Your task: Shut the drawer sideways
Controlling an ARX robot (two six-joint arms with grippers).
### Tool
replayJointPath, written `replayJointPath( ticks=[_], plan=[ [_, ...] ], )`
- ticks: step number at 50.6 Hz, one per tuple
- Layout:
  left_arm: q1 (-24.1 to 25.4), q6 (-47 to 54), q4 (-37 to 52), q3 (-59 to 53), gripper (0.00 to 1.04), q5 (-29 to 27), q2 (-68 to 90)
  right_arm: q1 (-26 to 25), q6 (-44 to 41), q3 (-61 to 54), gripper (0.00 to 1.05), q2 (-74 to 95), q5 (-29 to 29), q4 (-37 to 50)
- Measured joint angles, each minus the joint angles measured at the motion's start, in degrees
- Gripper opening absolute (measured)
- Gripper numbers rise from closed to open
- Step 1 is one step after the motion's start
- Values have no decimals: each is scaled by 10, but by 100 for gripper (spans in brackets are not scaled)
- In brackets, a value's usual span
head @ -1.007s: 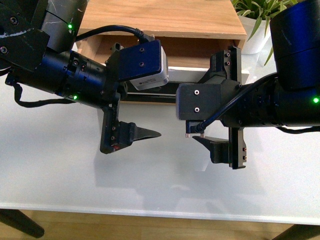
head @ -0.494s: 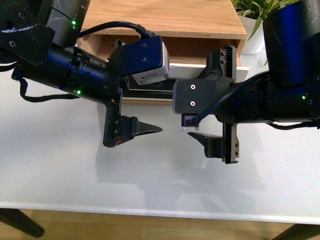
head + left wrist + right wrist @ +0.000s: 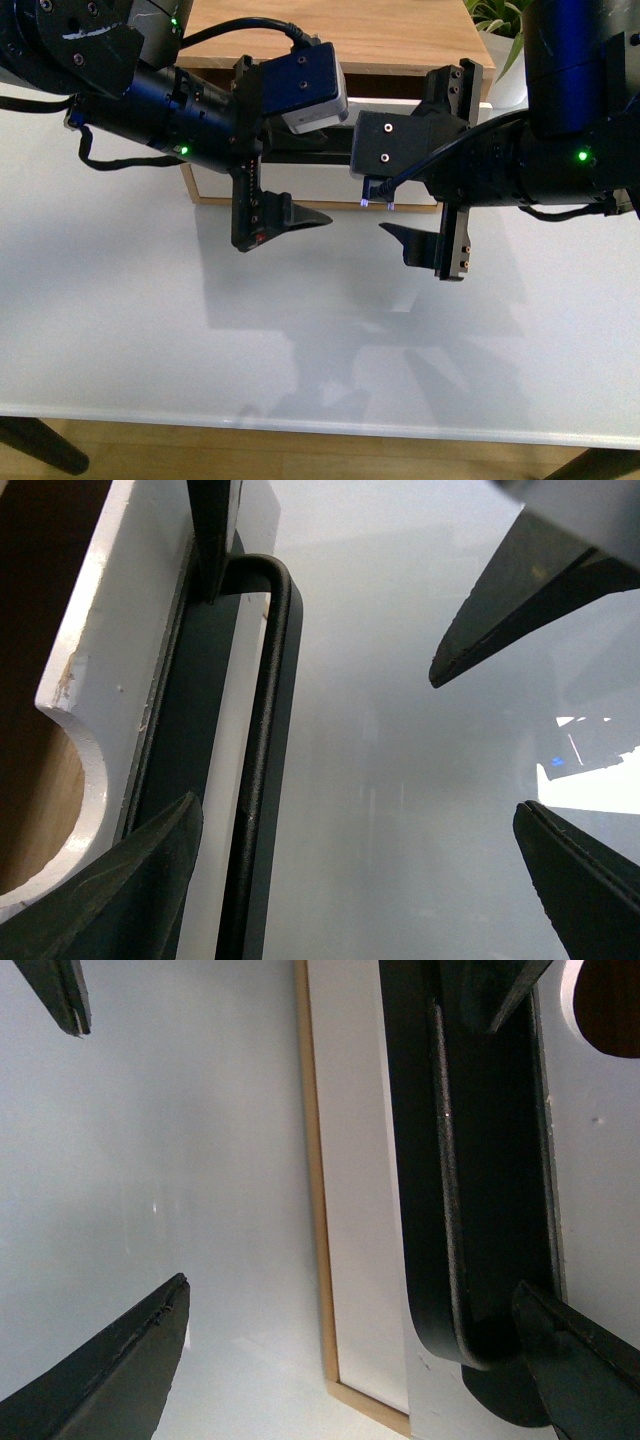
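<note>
The drawer's white front panel (image 3: 90, 670), with its semicircular notch, and its long black bar handle (image 3: 262, 760) fill the left wrist view. My left gripper (image 3: 360, 880) is open across the handle, with one finger (image 3: 140, 880) against the panel and the other over the table. My right gripper (image 3: 345, 1360) is open around the handle's rounded end (image 3: 445, 1260). In the front view both grippers (image 3: 300, 150) (image 3: 400, 160) hang before the wooden cabinet (image 3: 330, 35) and hide most of the drawer. Its brown inside still shows in the left wrist view.
A plain white handleless drawer front (image 3: 310, 185) sits below, also in the right wrist view (image 3: 355, 1210). A potted plant (image 3: 505, 60) stands right of the cabinet. The white table (image 3: 300, 340) stretches toward me.
Both arms have moved away from me toward the cabinet. The drawer's front and handle have gone back with them, and the lower white drawer front now shows.
</note>
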Motion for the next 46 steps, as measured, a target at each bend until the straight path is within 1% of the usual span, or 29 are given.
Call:
replayJointPath(
  ticks=[7,11,22,31,46],
  plan=[
    [1,-14,-2,27,96,-4,15,-3,8,15,96,6,10,2],
    [2,-17,-8,48,96,-10,26,-6,16,22,96,9,28,2],
    [7,-30,-31,106,96,-22,53,-30,35,49,96,36,61,2],
    [9,-45,-42,138,96,-25,72,-30,44,70,96,49,64,2],
    [7,-60,-45,151,96,-19,80,-31,50,78,96,54,62,4]
  ],
)
